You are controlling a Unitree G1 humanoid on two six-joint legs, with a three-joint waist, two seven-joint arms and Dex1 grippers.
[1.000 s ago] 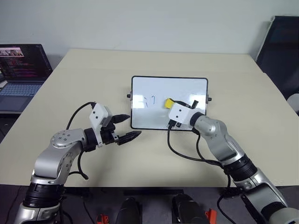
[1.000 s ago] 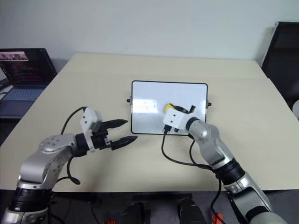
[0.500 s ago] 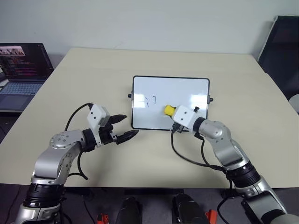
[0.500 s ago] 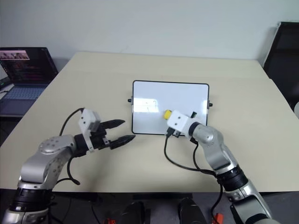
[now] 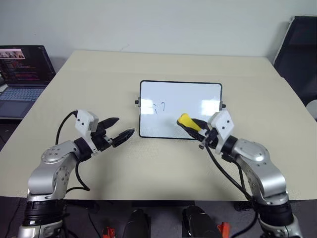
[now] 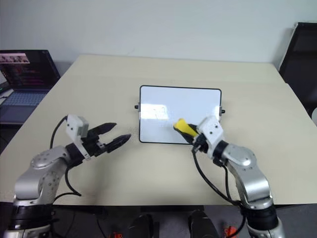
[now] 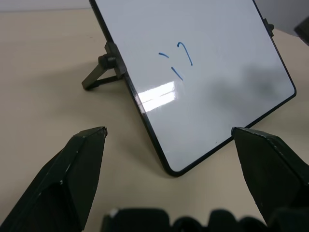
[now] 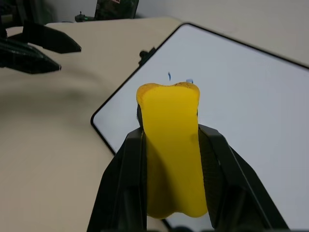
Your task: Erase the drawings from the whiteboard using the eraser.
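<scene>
while the right hand (image 5: 194,126) stays clenched on the eraser (image 5: 187,121), the yellow block sticks out from between its two black fingers (image 8: 126,169) toward the upper left of the head frame, over the lower edge of the whiteboard (image 5: 181,99); whether it touches the glossy surface cannot be told. in the right wrist view the eraser sits squeezed between the fingers, its rounded end pointing at the board

the left hand (image 5: 121,132) hangs at the lower left of the head frame, its fingers spread apart and grasping nothing, tips pointing right toward the board's lower left corner but apart from it

the whiteboard stands tilted on the tabletop (image 5: 99,79) at the centre of the frame, propped on a small dark stand seen in the left wrist view. the drawings (image 7: 176,59), three short blue strokes, lie in the left half of the board, well apart from the eraser

a laptop (image 5: 22,74) with a lit screen sits at the far left edge, beside the tabletop
</scene>
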